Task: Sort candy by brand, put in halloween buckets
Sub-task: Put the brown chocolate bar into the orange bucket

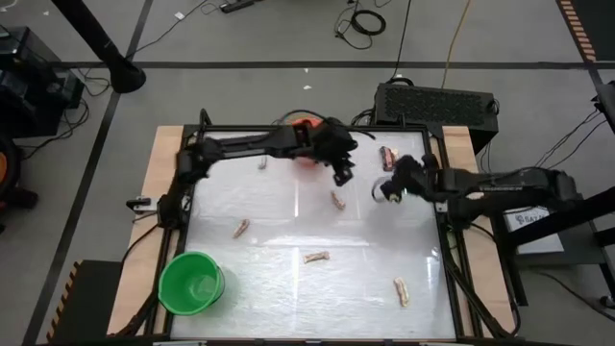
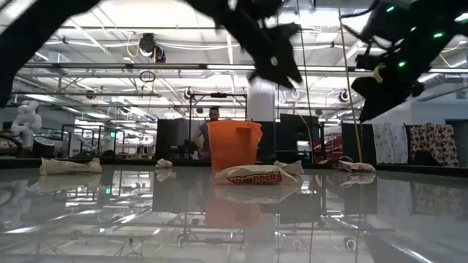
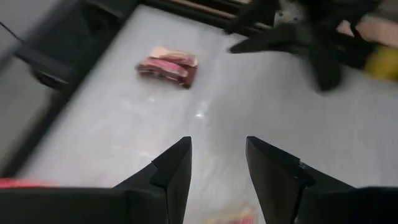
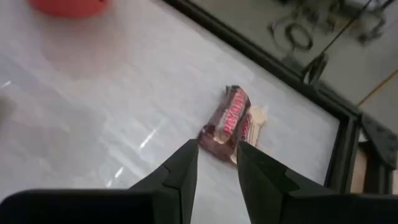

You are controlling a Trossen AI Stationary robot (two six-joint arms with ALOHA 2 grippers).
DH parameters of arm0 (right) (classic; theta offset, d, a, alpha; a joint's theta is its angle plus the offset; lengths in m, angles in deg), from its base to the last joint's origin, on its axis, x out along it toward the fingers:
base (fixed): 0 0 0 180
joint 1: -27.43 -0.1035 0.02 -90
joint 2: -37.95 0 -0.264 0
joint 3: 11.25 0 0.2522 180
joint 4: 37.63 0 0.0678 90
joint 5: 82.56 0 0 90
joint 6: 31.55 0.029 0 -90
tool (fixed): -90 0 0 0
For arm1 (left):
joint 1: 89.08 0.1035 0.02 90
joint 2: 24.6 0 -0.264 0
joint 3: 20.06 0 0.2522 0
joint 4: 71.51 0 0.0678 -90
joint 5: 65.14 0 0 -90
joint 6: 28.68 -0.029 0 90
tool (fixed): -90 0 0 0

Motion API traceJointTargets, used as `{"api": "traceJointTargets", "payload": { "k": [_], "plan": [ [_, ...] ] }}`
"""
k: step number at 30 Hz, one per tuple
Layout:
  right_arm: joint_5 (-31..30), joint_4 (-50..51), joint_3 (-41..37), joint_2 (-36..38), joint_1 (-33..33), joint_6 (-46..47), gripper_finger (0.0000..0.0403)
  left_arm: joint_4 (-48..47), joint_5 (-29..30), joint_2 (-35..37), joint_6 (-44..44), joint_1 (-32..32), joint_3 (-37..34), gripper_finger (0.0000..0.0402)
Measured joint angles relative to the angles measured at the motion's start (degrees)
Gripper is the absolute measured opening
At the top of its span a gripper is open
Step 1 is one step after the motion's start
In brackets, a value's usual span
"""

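The orange bucket [image 1: 304, 125] stands at the table's far edge, partly hidden by my left arm; it also shows in the low view [image 2: 234, 145]. The green bucket [image 1: 192, 282] stands at the near left corner. A dark brown-red candy [image 1: 387, 157] lies at the far right with a pale piece [image 4: 253, 123] against it. Pale candies [image 1: 336, 199] [image 1: 240, 229] [image 1: 316, 257] lie scattered on the table. My left gripper [image 1: 342, 175] hangs open above the table, just right of the orange bucket. My right gripper [image 1: 382, 190] hangs open near the dark candy [image 4: 227, 121]. Neither holds anything.
More pale candies lie near the far left [image 1: 262, 163] and the near right [image 1: 401, 291]. A black frame [image 1: 437, 154] borders the glossy white table. The two grippers are close together at the far middle. A dark box [image 1: 437, 104] sits beyond the far edge.
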Motion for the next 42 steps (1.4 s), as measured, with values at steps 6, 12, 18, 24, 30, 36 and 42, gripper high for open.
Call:
{"api": "traceJointTargets", "payload": {
  "k": [6, 12, 18, 24, 30, 36, 42],
  "plan": [
    [14.21, -11.45, 0.03, -3.05, 17.75, -12.6, 0.0105, -9.03, 8.07, 13.12, -4.51, 0.04, -6.79, 0.016],
    [23.48, -18.03, 0.14, -11.94, 29.59, -17.51, 0.0105, -2.41, 9.77, 30.08, 0.29, 1.47, -25.96, 0.016],
    [24.16, -17.97, 5.52, -23.23, 34.03, -19.39, 0.0105, 17.85, 9.35, 44.04, 2.77, -0.15, -43.99, 0.016],
    [27.27, -18.18, 9.26, -30.9, 34.18, -19.9, 0.0105, 21.94, 8.93, 48.91, 2.85, -0.84, -51.22, 0.016],
    [26.98, -19.81, 11.6, -34.87, 34.18, -20.31, 0.0105, 22.2, 8.68, 49.4, 3.01, -0.93, -53.49, 0.016],
    [22.54, -20.62, 12.2, -37.27, 34.12, -20.35, 0.0105, 22.48, 8.63, 49.44, 4.29, -1.58, -53.99, 0.016],
    [15.38, -20.98, 12.22, -39.97, 34.18, -20.93, 0.0104, 22.8, 8.63, 49.44, 4.48, -1.85, -53.99, 0.016]
  ]
}}
